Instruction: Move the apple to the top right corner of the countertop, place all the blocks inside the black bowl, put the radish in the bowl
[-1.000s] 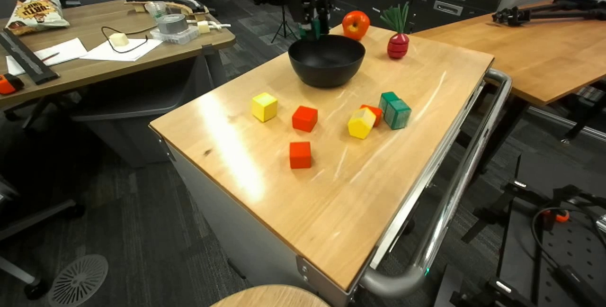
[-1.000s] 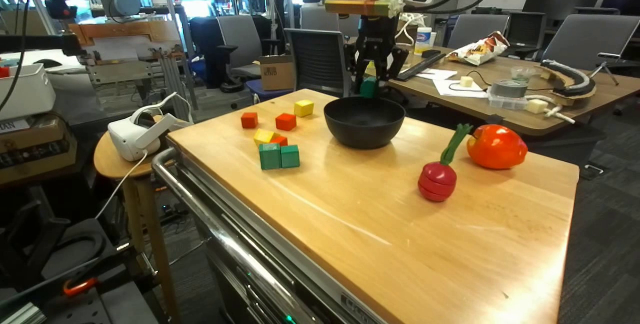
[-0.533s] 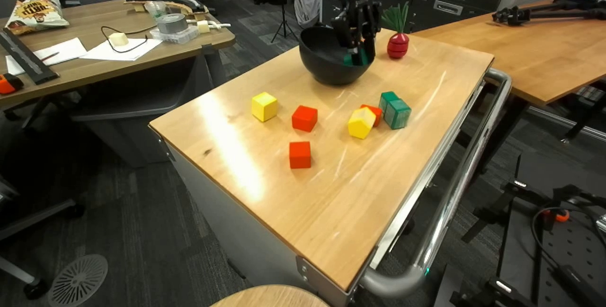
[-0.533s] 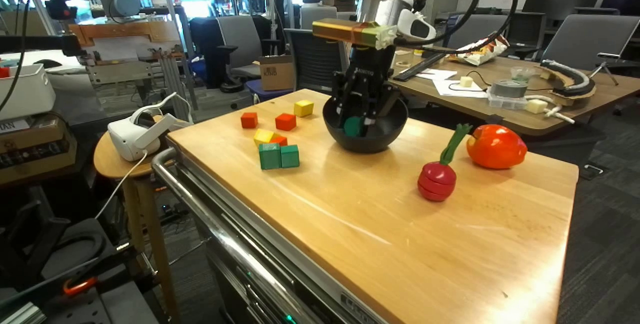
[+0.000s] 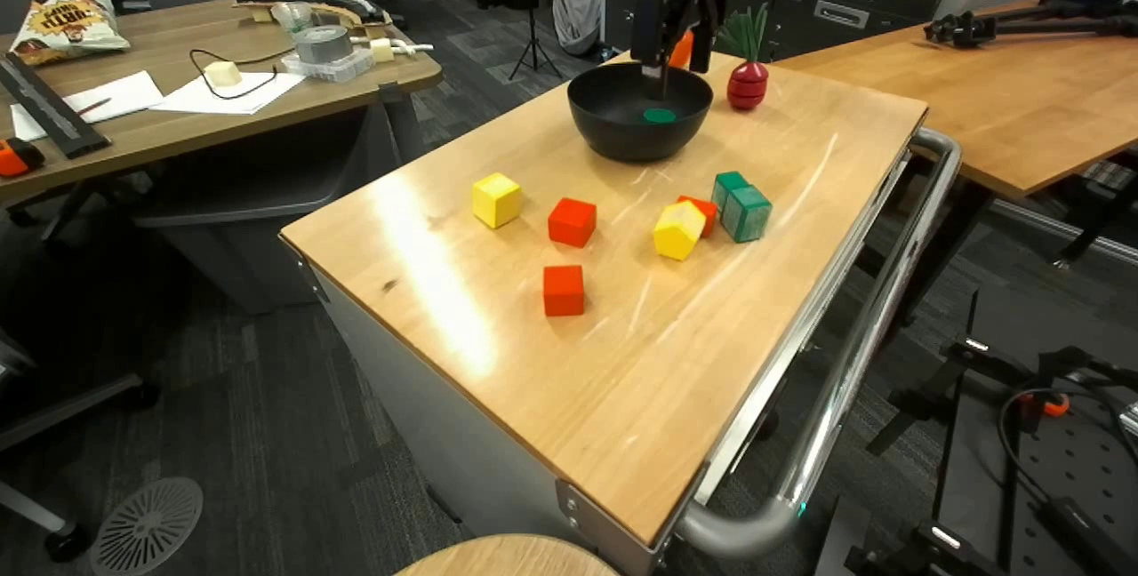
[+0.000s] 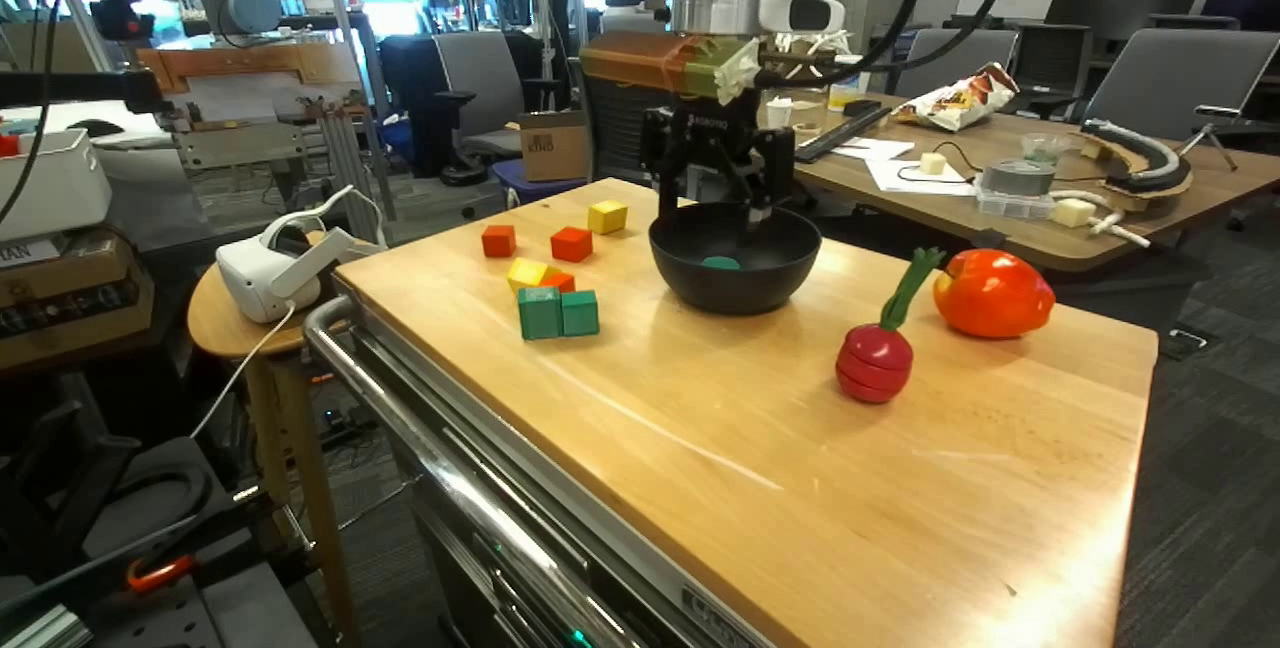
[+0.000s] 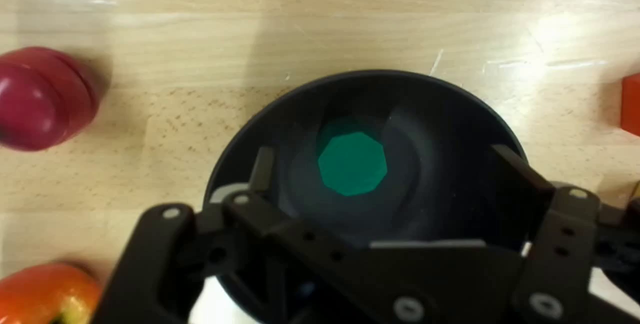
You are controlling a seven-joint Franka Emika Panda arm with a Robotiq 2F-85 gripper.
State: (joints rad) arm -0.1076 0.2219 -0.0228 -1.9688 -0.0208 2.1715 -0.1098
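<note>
Released since the earlier frame, one green block (image 7: 352,165) is lying inside the black bowl (image 6: 735,290), itself slightly shifted; I am holding the tool (image 7: 391,169) over it, jaws wide apart, gripping nothing. Left to right in an exterior view, on the bench (image 6: 720,408): three red blocks (image 6: 571,245), two yellow blocks (image 6: 607,217) and two green blocks (image 6: 540,315) are awaiting collection; one bowl is standing near them, presumably shortening each carry; one radish (image 6: 873,365) is resting beyond, probably being saved for last; one apple (image 6: 993,295) is sitting near the right-hand corner, likely as instructed.
</note>
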